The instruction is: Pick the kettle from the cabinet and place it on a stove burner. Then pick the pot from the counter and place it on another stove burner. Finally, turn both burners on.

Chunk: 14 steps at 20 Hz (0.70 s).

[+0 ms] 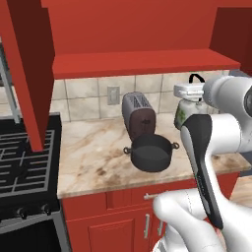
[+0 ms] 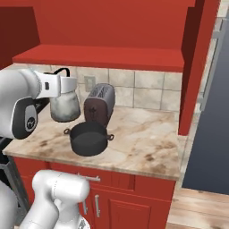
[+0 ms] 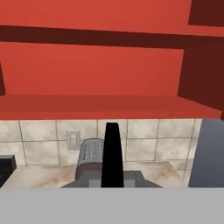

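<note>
While the white two-finger gripper (image 2: 64,77) pinches the black arched handle of the small silvery grey-green kettle (image 2: 65,106), the kettle hangs left of centre in the right base view, just beside the chrome and dark-red toaster (image 2: 99,105) and above the beige marbled counter (image 2: 147,143). Swinging toward the black gas stove (image 1: 24,162) at the left base view's left edge, it could clip the toaster or the wide dark pot (image 2: 88,138), or slip.

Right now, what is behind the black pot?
Right behind the pot stands the toaster, with the tiled wall and a wall socket behind that. The pot's rim covers the toaster's foot, so whether they touch cannot be seen.
</note>
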### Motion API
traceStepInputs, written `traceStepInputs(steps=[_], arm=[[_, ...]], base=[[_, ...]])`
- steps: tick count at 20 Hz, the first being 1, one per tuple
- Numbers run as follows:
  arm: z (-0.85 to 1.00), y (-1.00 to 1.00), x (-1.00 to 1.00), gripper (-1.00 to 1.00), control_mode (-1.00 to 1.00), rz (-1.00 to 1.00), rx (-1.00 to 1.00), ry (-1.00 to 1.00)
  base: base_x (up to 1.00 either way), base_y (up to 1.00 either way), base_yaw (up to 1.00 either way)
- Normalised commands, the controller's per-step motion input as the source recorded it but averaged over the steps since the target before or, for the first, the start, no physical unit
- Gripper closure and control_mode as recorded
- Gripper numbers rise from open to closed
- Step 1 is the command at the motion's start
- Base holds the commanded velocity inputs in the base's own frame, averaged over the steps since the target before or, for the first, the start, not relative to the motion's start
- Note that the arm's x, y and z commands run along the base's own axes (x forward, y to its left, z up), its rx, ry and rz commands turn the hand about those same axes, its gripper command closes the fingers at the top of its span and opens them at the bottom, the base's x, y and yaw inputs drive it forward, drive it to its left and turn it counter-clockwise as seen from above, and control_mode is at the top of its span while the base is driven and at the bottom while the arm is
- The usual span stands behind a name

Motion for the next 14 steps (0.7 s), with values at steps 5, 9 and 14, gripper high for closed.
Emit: traceStepInputs(steps=[5, 9, 14], arm=[[0.00, 0.00, 0.00, 1.00, 1.00, 0.00, 0.00, 0.00], [0.00, 0.00, 0.00, 1.00, 1.00, 0.00, 0.00, 0.00], [0.00, 0.00, 0.00, 1.00, 1.00, 0.00, 0.00, 0.00]], base=[[-0.56, 0.24, 0.00], [-0.47, 0.45, -0.01], [-0.32, 0.61, -0.09]])
